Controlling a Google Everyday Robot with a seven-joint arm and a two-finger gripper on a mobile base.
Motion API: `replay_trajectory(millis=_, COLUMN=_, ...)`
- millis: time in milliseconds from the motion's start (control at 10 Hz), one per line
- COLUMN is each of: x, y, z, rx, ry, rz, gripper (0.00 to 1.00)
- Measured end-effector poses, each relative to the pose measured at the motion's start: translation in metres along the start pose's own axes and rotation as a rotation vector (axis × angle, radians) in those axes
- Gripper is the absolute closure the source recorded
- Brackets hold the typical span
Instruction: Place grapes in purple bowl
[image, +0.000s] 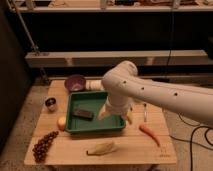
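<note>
Grapes lay in a long, dark bunch on the front left corner of the wooden counter, well apart from the purple bowl, which sat at the back of the counter just behind the green tray; nothing could be made out inside the bowl. The gripper hung over the right half of the tray at the end of the white arm, which reached in from the right; it was wide open, and it held nothing that could be seen. A dark block lay inside the tray; a small dark cup stood left of the tray; a pale round fruit sat against the tray's front left corner; an orange carrot lay to the tray's right; a yellowish husk-like thing lay in front of the tray.
</note>
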Motion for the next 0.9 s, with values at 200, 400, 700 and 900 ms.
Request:
replay_trajectory(millis=200, x=-0.015, y=-0.020, z=-0.016, rx=0.035, ry=-0.057, rz=-0.005, gripper=0.20)
replay_trajectory(millis=400, x=-0.018, y=-0.023, z=-0.019, rx=0.040, ry=-0.068, rz=-0.006, gripper=0.20)
replay_trajectory(millis=700, x=-0.025, y=-0.027, z=-0.020, rx=0.002, ry=-0.058, rz=0.017, gripper=0.20)
replay_trajectory(millis=900, x=-0.048, y=-0.044, z=-0.022, rx=-0.017, ry=-0.063, rz=0.044, gripper=0.20)
